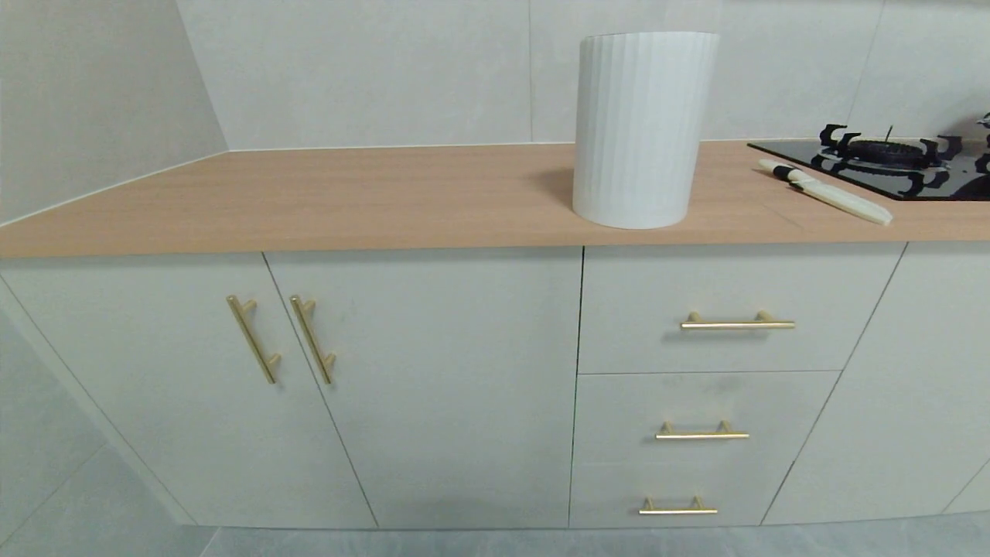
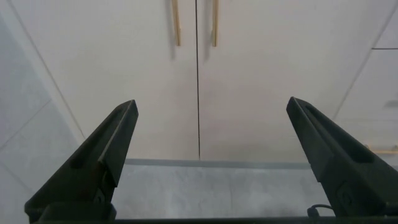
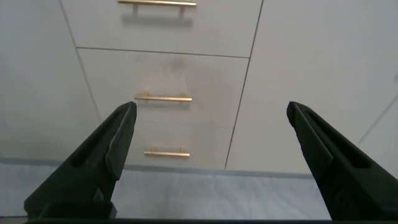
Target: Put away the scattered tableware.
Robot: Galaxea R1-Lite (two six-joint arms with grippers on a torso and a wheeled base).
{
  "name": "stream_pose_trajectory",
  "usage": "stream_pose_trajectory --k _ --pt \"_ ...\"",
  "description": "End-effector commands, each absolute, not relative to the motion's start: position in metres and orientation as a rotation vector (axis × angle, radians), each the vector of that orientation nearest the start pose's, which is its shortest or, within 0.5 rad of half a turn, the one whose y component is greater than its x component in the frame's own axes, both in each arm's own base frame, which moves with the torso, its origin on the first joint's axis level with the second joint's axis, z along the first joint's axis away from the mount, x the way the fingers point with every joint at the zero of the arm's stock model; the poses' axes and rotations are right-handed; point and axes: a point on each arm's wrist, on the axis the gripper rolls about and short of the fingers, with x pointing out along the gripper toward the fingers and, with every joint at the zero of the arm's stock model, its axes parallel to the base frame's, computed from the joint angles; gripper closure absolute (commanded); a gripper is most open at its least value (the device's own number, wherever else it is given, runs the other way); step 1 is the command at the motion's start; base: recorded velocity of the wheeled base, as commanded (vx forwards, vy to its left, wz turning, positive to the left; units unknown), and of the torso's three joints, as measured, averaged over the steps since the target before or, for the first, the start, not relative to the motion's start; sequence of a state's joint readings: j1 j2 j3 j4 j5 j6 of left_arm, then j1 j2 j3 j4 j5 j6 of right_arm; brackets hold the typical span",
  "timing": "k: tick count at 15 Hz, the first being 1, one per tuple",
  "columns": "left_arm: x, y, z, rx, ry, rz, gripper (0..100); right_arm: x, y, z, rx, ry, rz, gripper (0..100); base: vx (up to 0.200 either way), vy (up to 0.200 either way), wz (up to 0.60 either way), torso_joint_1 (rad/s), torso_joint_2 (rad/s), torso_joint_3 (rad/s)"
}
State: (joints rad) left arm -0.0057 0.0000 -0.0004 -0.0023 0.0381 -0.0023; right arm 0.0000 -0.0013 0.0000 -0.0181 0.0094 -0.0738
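Wood-grain laminate tops the countertop point(image 1: 348, 193), and on it a white ribbed cylindrical container point(image 1: 638, 131) stands upright, close to the front edge. From this height its mouth cannot be seen, so whatever is inside stays hidden. To its right, apart from it, a cream-coloured knife point(image 1: 824, 191) with a black band lies flat on the wood. It sits just beside the front corner of a black glass gas hob point(image 1: 866, 174). Whether the pale length is bare blade or a sheath is hard to tell. The hob and its burner grate point(image 1: 885, 147) are cut off at the right edge. Below, pale double cabinet doors carry two slim brass handles point(image 1: 253, 339), and right of them is a stack of three drawers with brass bar handles point(image 1: 737, 324). The left gripper point(image 2: 211, 109) hangs low before the seam of the double doors, its dark fingers point(image 2: 112, 146) spread wide with nothing between them and grey floor tile point(image 2: 211, 186) beneath. The right gripper point(image 3: 211, 109) faces the lower drawers point(image 3: 164, 98), likewise spread wide and holding nothing.
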Motion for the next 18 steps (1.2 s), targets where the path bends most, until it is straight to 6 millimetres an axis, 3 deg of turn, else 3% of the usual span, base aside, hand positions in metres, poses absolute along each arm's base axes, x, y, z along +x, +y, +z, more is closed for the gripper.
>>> stream_pose_trajectory --k 1,8,16,18 --pt "-0.0228 0.0010 0.0758 -0.003 -0.003 0.032 0 -0.0227 0.0002 0.0774 -0.075 -0.017 0.010 0 0.200 0.000 0.00 0.002 0.00 -0.002" --pt "-0.0228 0.0010 0.0758 -0.003 -0.003 0.032 0 -0.0227 0.0002 0.0774 -0.074 -0.017 0.009 0 0.200 0.000 0.00 0.004 0.00 0.005" --pt "-0.0228 0.0010 0.0758 0.000 -0.003 0.032 0 -0.0227 0.0002 0.0774 -0.074 -0.017 0.009 0 0.000 0.000 0.00 0.000 0.00 0.000" --pt "-0.0228 0.0010 0.0758 0.000 -0.003 0.032 0 -0.0227 0.0002 0.0774 -0.074 -0.017 0.009 0 0.000 -0.200 0.00 0.002 0.00 0.002"
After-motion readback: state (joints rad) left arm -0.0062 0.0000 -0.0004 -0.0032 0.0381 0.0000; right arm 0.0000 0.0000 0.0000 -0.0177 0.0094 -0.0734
